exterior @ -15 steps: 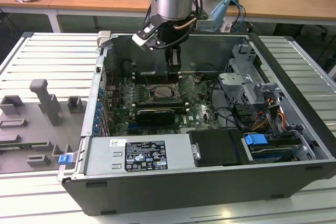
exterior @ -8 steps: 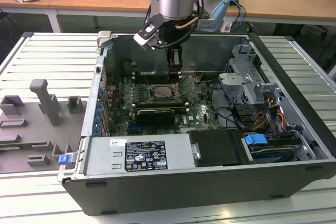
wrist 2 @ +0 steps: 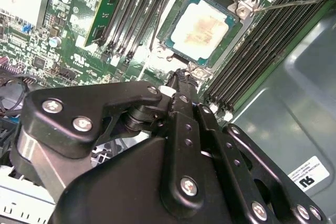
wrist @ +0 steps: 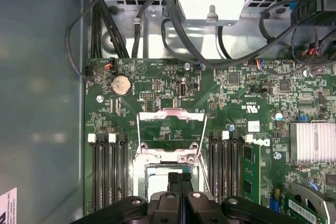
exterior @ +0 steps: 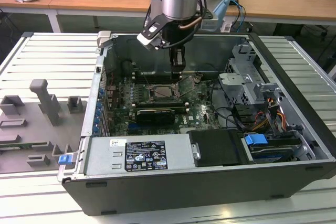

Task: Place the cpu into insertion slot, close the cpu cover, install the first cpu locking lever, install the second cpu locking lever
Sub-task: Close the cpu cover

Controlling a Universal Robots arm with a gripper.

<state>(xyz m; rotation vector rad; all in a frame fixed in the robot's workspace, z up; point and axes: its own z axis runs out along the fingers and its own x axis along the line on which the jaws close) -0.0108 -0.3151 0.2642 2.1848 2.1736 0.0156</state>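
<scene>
cpu (wrist 2: 202, 27) in the insertion slot (wrist 2: 242, 9), cpu cover (wrist: 170, 112) open, end effector (wrist: 180, 177) pressed together just above

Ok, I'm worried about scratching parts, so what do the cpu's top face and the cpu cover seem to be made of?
The face of the cpu looks like pale silver-grey metal, matte with a soft sheen, and carries a yellowish smear. Its border looks like green circuit board. The frame of the cpu cover looks like thin bare metal, probably steel. It is bright silver and its edges catch the light.
</scene>
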